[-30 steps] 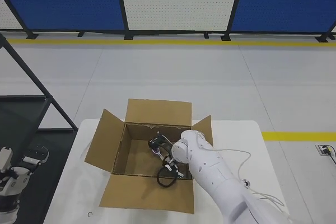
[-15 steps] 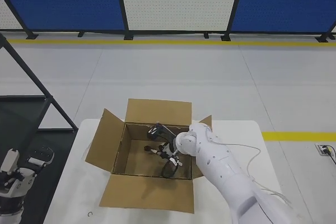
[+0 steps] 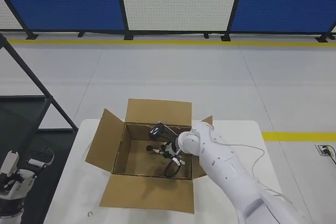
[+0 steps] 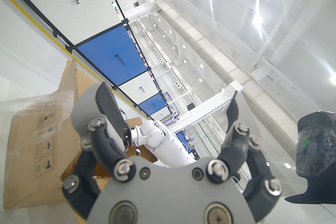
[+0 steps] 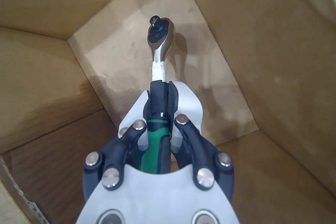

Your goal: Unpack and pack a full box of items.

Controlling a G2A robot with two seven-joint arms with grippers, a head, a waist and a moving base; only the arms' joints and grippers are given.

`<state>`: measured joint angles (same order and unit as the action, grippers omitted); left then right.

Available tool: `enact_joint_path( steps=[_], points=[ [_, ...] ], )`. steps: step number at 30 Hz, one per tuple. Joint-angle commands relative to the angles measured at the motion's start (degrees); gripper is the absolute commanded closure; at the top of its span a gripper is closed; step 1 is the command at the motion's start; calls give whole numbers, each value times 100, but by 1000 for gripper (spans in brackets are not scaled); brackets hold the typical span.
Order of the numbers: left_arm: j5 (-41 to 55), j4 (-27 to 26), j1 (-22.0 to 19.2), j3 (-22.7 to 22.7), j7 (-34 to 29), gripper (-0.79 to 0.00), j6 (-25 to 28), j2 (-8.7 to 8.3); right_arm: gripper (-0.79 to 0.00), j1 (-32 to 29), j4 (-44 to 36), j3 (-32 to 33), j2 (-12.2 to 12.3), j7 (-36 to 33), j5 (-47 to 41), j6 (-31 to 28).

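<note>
Box (image 3: 148, 196): cardboard, flaps open. Ratchet wrench (image 5: 158, 36): inside box, head toward its floor. Probably heavy, rigid, head-weighted steel; the green rubber handle offers the surest hold. Right gripper (image 5: 164, 87): inside box, clamped where handle meets shank. Left gripper (image 4: 170, 109): outside box, fingers spread, empty.

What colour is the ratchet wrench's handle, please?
The handle is green and black, best in right wrist view.

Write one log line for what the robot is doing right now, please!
right end effector: shut on ratchet wrench | where: inside cardboard box | left end effector: open, empty
</note>
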<state>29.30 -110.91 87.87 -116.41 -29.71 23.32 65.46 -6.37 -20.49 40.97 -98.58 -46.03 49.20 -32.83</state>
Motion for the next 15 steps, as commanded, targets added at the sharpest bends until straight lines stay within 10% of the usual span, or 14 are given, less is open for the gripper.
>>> enact_joint_path(
  steps=[1, 15],
  points=[
    [4, -7, 12, -4, 0, -785, 4, 1, 0, -64, -124, 35, 30, -50, -26, 67],
    [33, -30, 43, -41, -51, -785, -6, 0, 0, -541, -1203, 672, 593, 227, -60, -520]
  ],
)
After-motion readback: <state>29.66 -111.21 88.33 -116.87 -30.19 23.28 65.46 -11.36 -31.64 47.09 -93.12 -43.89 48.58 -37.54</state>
